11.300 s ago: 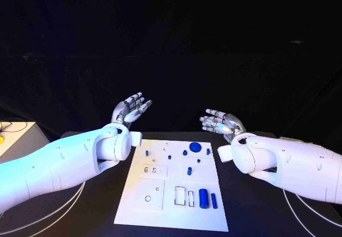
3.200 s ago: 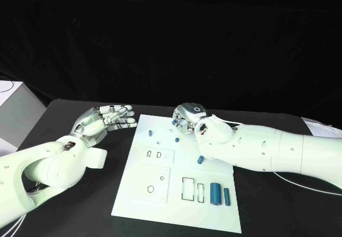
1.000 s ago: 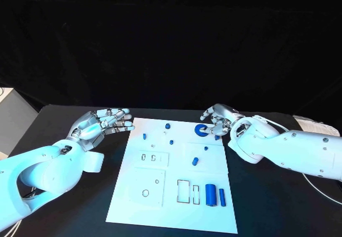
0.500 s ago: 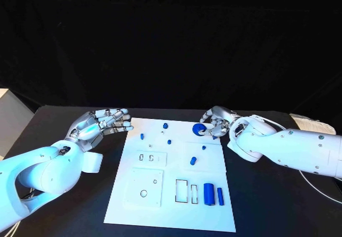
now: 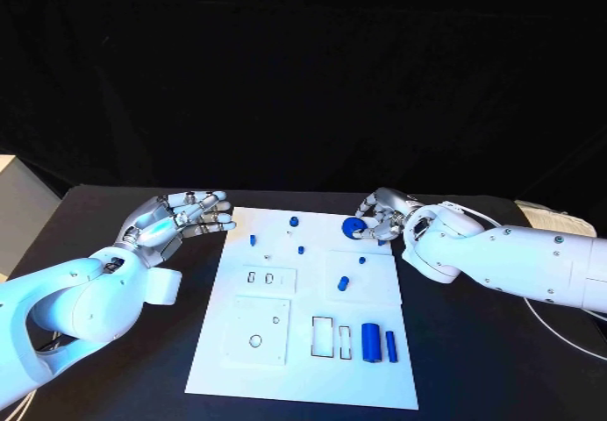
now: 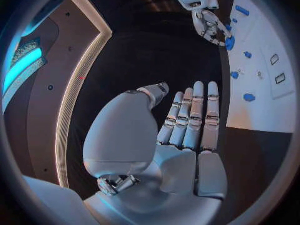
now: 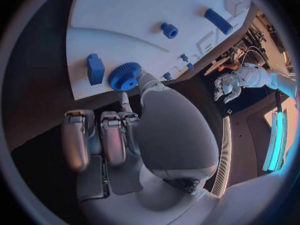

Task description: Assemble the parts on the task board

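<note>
The white task board [image 5: 285,351] lies in the middle of the black table. My right hand [image 5: 389,217] is at the board's far right corner and pinches a blue gear [image 5: 354,227] between thumb and finger, on the board. In the right wrist view the gear [image 7: 125,76] sits at the fingertips [image 7: 129,116] beside a small blue block [image 7: 95,68]. My left hand [image 5: 177,219] hovers off the board's far left corner, fingers apart and holding nothing. Small blue pegs [image 5: 301,250] dot the far half. A blue cylinder [image 5: 371,342] and a thin bar [image 5: 391,346] lie near the front right.
Empty slots [image 5: 260,277] and rectangular recesses [image 5: 323,338] mark the board's left and front. A pale box [image 5: 6,189] stands at the table's left edge, and papers [image 5: 557,217] lie at the far right. A white cable [image 5: 563,329] runs beside my right arm.
The gear lay flat on the board a second ago; my right hand has come down and closed on it. My left hand has shifted sideways.
</note>
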Robot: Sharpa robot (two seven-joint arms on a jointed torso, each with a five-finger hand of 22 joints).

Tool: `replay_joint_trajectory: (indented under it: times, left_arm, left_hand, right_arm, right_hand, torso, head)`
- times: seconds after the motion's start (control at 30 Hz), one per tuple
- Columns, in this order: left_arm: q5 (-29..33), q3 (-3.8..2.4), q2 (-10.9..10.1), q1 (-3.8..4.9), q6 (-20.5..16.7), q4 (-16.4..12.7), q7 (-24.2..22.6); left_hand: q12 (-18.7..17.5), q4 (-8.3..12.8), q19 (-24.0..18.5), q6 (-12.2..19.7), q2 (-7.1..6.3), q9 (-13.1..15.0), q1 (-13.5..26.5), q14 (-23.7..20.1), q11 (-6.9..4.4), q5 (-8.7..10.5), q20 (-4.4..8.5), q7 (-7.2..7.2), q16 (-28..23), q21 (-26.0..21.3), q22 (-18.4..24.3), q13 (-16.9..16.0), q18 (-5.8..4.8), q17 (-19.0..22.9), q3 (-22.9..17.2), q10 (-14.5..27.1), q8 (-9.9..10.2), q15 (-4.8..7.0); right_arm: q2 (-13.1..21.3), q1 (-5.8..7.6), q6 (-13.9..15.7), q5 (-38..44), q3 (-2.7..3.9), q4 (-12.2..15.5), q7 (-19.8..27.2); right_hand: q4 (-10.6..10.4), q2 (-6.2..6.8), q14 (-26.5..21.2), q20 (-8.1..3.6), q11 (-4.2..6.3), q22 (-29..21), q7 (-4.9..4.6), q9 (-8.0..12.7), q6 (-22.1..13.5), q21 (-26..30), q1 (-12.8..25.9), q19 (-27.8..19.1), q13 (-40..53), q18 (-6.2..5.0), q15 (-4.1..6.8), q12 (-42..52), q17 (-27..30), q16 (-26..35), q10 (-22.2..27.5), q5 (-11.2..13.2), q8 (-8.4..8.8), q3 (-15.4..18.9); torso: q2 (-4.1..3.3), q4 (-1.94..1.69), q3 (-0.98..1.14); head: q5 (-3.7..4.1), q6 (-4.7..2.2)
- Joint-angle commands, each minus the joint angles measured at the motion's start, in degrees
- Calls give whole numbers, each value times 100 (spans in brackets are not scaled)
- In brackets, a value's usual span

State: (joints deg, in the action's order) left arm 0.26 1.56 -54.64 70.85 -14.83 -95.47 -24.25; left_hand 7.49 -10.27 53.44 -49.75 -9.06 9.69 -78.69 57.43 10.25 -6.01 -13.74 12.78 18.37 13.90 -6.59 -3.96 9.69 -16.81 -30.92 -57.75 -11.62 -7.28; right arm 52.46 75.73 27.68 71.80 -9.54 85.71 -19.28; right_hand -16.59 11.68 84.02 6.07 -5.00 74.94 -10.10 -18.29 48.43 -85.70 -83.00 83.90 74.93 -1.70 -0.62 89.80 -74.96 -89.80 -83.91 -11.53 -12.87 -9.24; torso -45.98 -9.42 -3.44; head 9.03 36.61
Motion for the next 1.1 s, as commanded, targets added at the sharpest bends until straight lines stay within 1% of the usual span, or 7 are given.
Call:
replay_joint_trajectory:
  times: [0.03, 0.3, 0.43, 0.73, 0.8, 0.9, 1.1]
  left_arm:
    - [21, -4, 8, 4, 114, -11, -25]
    - [21, -4, 8, 4, 120, -8, -25]
    - [21, -4, 6, 4, 121, -6, -24]
    - [21, -4, 2, 4, 121, -5, -19]
    - [21, -4, 1, 4, 121, -5, -19]
    - [21, -4, -2, 4, 120, -5, -17]
    - [21, -4, -5, 4, 121, -6, -17]
  left_hand:
    - [-25, 18, -37, 9, -3, -5, 13, -35, 5, 29, -17, 79, 26, 27, 8, -1, 75, -6, -28, -30, 21, -17]
    - [-25, 18, -37, 9, -3, -5, 13, -35, 5, 29, -17, 79, 26, 27, 8, -1, 75, -6, -28, -30, 21, -17]
    - [-34, 23, -38, 7, 1, -6, 12, -43, 3, 30, -16, 78, 37, 30, 9, -2, 76, -22, -33, -39, 20, -15]
    - [-34, 23, -38, 7, 1, -6, 12, -43, 3, 30, -16, 78, 37, 30, 9, -2, 76, -22, -33, -39, 20, -15]
    - [-34, 23, -38, 7, 1, -6, 12, -43, 3, 30, -16, 78, 37, 30, 9, -2, 76, -22, -33, -39, 20, -15]
    - [-34, 23, -38, 7, 1, -6, 12, -43, 3, 30, -16, 78, 37, 30, 9, -2, 76, -22, -33, -39, 20, -15]
    - [-40, 22, -39, 8, 5, -6, 16, -49, 4, 29, -16, 79, 42, 32, 9, -2, 76, -31, -36, -42, 20, -15]
  right_arm:
    - [-15, -6, -106, 50, 1, -28, -50]
    - [-80, -16, -169, 42, -1, -121, -59]
    - [-123, -36, -175, 38, -3, -186, -49]
    - [-156, -53, -198, 60, -5, -225, -49]
    - [-156, -56, -187, 116, -6, -223, -60]
    - [-155, -61, -136, 218, -7, -210, -63]
    - [-164, -72, 110, 524, -9, -132, -27]
  right_hand:
    - [8, -50, 598, 51, -37, 1037, -5, -6, -28, -21, 29, 413, 1507, 54, -34, 20, -1504, -20, -609, -45, -35, -7]
    - [9, -65, 598, 53, -36, 1063, -3, -7, -17, -43, 30, 423, 1507, 60, -35, 20, -1504, -20, -609, -62, -48, -19]
    - [14, -128, 598, 55, -31, 1069, 3, -10, 19, -48, 31, 420, 1507, 60, -32, 20, -1504, -20, -609, -139, -86, -79]
    - [28, -222, 598, 42, -1, 1091, 39, -11, 197, -64, 26, 419, 1507, 62, -7, 20, -1504, -20, -609, -309, -159, -262]
    - [59, -251, 598, 17, 34, 1105, 80, -17, 345, -75, -45, 422, 1507, 64, 26, 20, -1504, -20, -609, -409, -199, -407]
    - [117, -273, 598, -54, 133, 1134, 192, -50, 630, -98, -143, 430, 1507, 70, 115, 20, -1504, -20, -609, -447, -302, -664]
    - [173, -241, 598, -124, 209, 1178, 275, -86, 819, -134, -154, 448, 1507, 81, 187, 20, -1504, -20, -609, -439, -388, -876]
  torso:
    - [2, 2, 0]
    - [4, -3, 4]
    - [3, -2, 5]
    - [2, -2, 1]
    - [5, 0, 2]
    - [5, 3, 1]
    - [7, 3, 2]
  head:
    - [6, 8]
    - [0, 17]
    - [-19, 16]
    - [-7, 30]
    - [-8, 37]
    - [-10, 44]
    - [-15, 39]
